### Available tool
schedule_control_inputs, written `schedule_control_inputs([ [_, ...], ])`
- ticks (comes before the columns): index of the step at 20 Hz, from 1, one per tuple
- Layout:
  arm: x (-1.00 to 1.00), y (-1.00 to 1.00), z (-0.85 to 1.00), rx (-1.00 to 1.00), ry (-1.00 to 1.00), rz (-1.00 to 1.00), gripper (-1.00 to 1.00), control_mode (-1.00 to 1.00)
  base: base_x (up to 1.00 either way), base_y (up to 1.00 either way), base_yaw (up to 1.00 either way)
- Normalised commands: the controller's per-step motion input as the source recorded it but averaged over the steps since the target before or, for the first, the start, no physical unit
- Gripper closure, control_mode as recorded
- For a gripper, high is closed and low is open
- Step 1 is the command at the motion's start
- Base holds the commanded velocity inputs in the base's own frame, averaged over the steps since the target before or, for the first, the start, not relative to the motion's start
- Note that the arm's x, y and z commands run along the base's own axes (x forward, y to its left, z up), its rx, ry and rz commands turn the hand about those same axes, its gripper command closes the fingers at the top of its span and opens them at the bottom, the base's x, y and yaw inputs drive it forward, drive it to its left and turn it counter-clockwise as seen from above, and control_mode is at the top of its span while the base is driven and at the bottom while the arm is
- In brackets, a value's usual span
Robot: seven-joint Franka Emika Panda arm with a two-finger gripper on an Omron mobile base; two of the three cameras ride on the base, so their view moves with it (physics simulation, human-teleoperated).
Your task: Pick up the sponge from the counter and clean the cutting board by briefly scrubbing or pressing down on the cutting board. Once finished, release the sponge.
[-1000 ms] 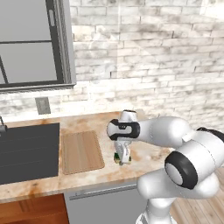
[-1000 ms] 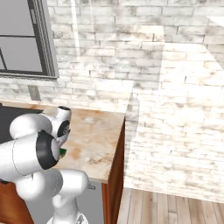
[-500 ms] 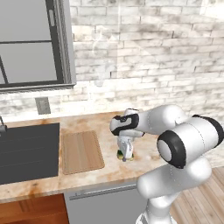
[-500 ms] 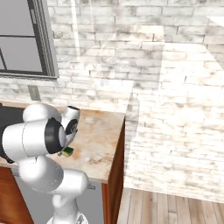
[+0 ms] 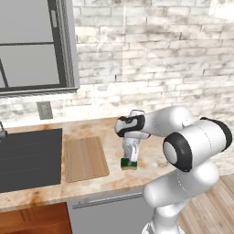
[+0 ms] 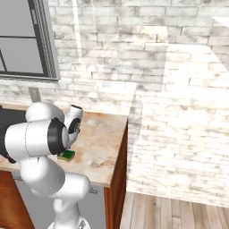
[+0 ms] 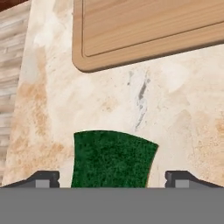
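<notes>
Counter (image 5: 151, 157) of mottled stone, pale brick wall (image 5: 151, 59), wooden floor (image 6: 179, 210)

Dark green sponge (image 7: 113, 158) with yellow underside; light-brown grained cutting board (image 7: 148, 30); mottled beige-orange worktop (image 7: 188, 109).

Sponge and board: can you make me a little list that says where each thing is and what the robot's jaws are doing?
sponge: on the counter, green side up, beside the cutting board, not on it
cutting board: flat on the counter, between the sink and the sponge
gripper: just above the sponge, jaws open, one tip on each side, not squeezing it
</notes>
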Motion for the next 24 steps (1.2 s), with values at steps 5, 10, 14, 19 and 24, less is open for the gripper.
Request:
schedule_control_inputs([
  [5, -0.03, -0.16, 0.58, 0.00, 0.00, 0.00, -1.00, -1.00, 0.00, 0.00, 0.00],
  [10, -0.37, -0.23, 0.71, 0.00, -0.02, 0.00, -1.00, -1.00, 0.00, 0.00, 0.00],
  [14, -0.72, -0.07, 0.67, 0.00, -0.03, -0.11, -1.00, -1.00, 0.00, 0.00, 0.00],
  [19, -0.93, 0.00, 0.42, 0.00, 0.00, -0.13, -1.00, -1.00, 0.00, 0.00, 0.00],
  [24, -1.00, 0.00, 0.34, 0.01, -0.03, -0.13, -1.00, -1.00, 0.00, 0.00, 0.00],
])
